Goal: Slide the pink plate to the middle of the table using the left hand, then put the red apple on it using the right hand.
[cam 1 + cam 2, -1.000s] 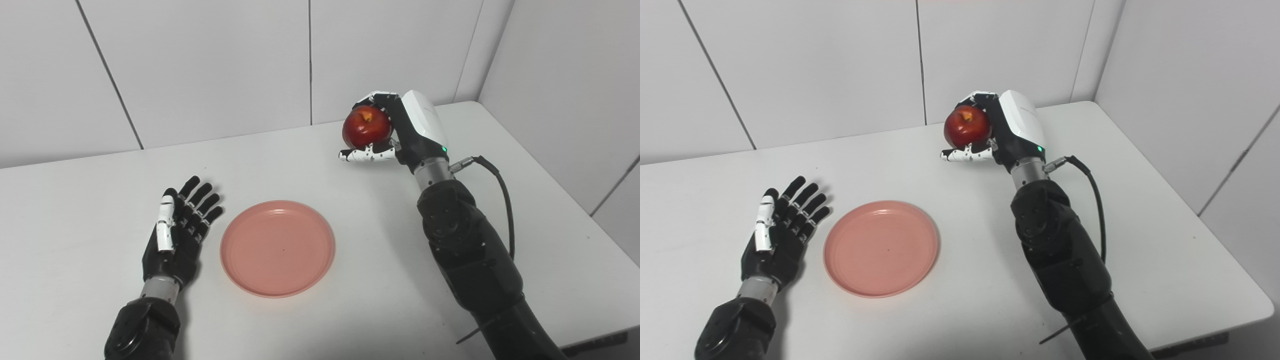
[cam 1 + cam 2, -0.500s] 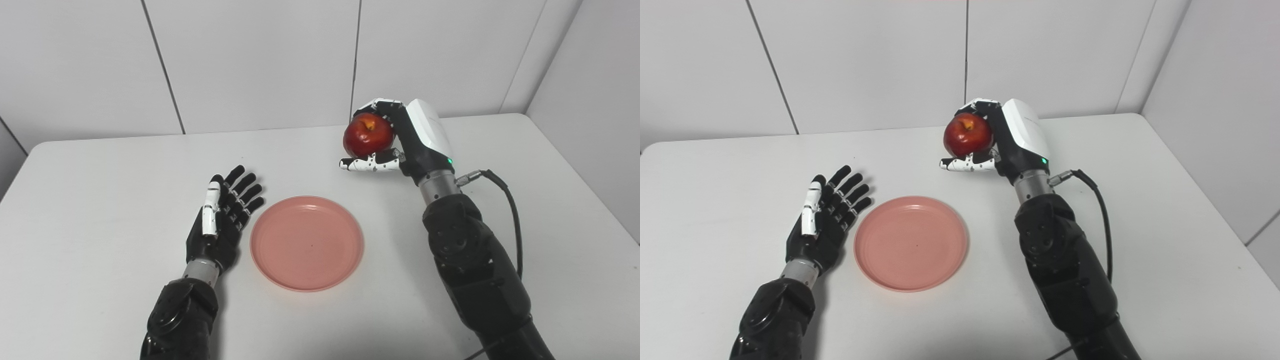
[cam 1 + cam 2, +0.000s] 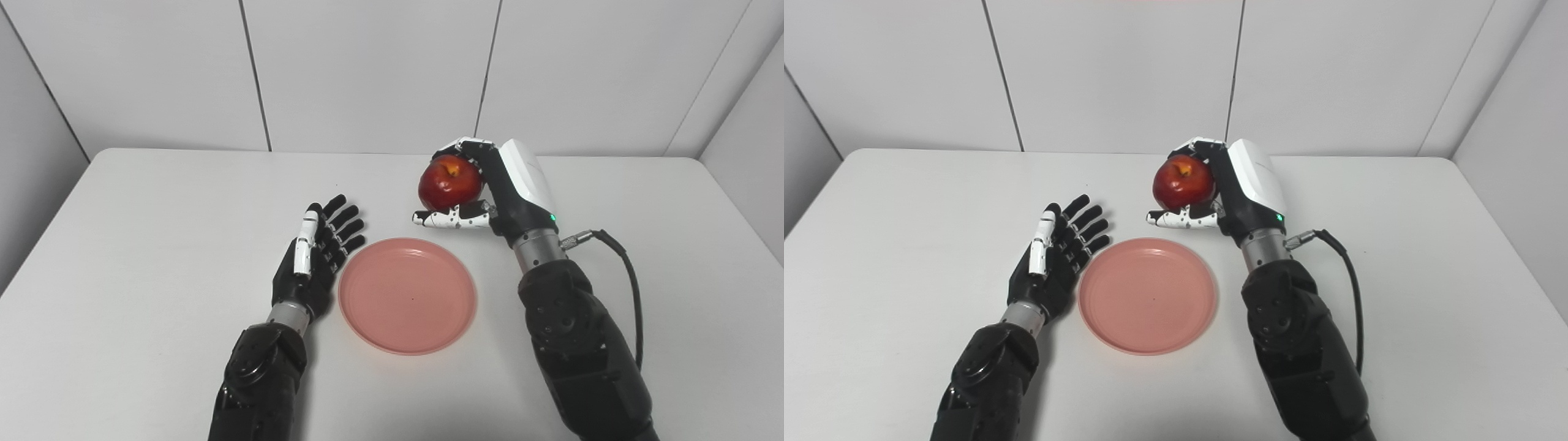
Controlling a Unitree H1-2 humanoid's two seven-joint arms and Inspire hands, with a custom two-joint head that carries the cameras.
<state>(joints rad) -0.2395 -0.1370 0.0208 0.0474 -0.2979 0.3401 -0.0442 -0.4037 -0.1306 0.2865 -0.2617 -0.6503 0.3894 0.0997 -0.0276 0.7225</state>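
Pink plate (image 3: 408,296) sat flat on the table (image 3: 153,245), nothing on it. I saw my left hand (image 3: 312,260) just left of the plate, released, fingers spread. My right hand (image 3: 490,187) grasped the red apple (image 3: 449,182), raised beyond the plate's far-right rim.

Left robot hand (image 3: 312,260) splayed; right robot hand (image 3: 490,187) clenched.

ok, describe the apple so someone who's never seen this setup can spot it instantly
Start at the white table and find the pink plate near its middle. Just behind the plate's far right edge, the right robot hand, with its white back, holds the apple off the table. It is the only round, glossy red thing here; the left robot hand lies open and empty.
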